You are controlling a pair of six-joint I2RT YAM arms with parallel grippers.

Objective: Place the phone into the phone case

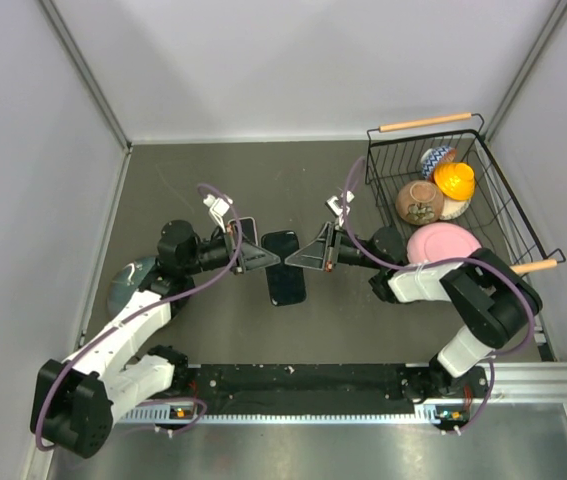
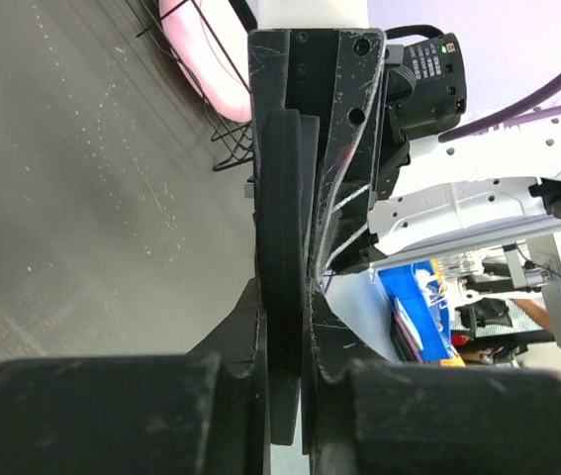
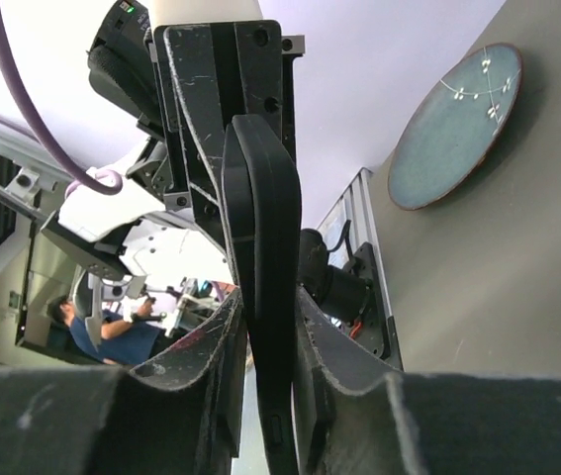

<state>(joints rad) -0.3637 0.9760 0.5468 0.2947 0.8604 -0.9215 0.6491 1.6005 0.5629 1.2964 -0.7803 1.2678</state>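
Phone (image 1: 285,267) hangs at frame centre, pinched edgewise between left gripper (image 1: 267,259) and right gripper (image 1: 300,260). We judge it rigid and slick; we hold its long edges.
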